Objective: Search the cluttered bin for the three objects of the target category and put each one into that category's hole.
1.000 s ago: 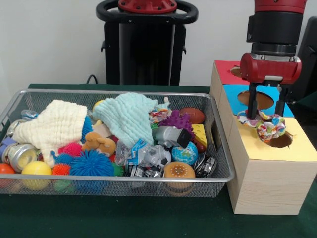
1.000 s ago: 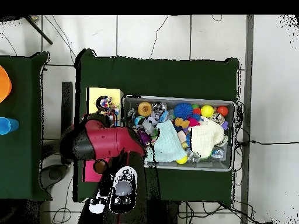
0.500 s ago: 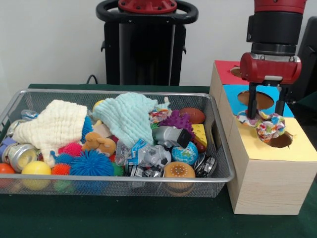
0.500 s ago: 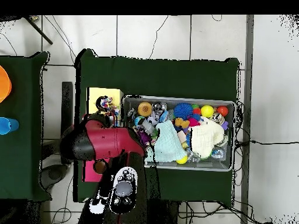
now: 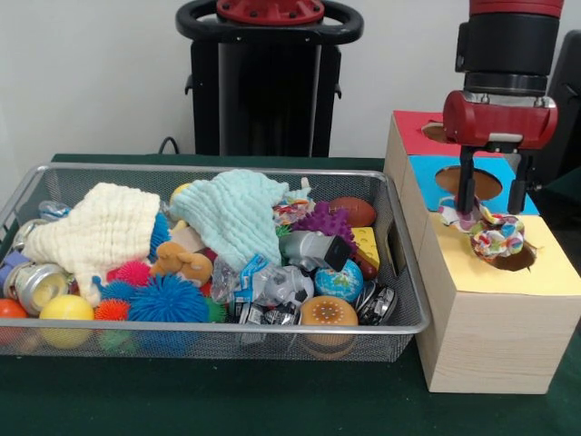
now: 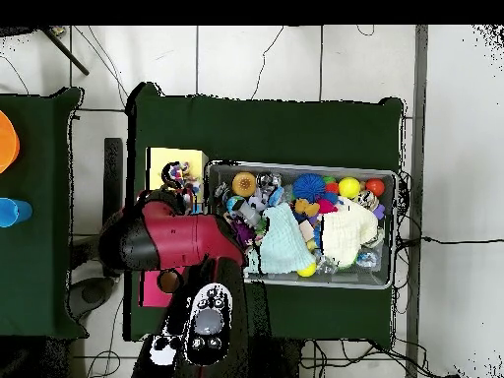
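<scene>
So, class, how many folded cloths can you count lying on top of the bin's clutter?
2: a cream cloth at the bin's left, and a mint cloth near the middle. More may be buried underneath.

One wire bin (image 5: 109, 173) fills the left and centre of the front view, and three wooden boxes stand at the right with coloured top panels, each with one hole. Two cloths lie in the bin: one cream cloth (image 5: 95, 232) and one mint cloth (image 5: 236, 213). Spiky balls number at least four: two blue, one pink, one orange. There are at least two yellow balls (image 5: 65, 309), one globe ball (image 5: 340, 282), one brown football (image 5: 352, 211) and one patterned scrunchie (image 5: 495, 238) at the yellow panel's hole.
</scene>
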Tool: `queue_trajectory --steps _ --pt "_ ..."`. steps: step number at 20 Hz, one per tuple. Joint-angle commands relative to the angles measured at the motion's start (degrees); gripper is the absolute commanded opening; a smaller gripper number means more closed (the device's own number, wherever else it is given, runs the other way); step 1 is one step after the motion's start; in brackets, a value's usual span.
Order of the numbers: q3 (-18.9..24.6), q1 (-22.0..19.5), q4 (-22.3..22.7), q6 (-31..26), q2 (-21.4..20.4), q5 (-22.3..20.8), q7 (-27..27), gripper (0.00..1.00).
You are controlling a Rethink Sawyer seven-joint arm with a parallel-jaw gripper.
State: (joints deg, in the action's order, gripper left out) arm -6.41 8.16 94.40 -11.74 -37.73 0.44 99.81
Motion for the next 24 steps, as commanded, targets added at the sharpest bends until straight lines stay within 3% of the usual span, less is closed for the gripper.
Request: queue_trajectory --steps 1,24 --pt "3.5 -1.5 3.7 -5.8 -0.8 3.1 10.3 1.0" --pt "6.1 -3.7 6.4 -7.7 -3.8 3.8 8.1 1.0"
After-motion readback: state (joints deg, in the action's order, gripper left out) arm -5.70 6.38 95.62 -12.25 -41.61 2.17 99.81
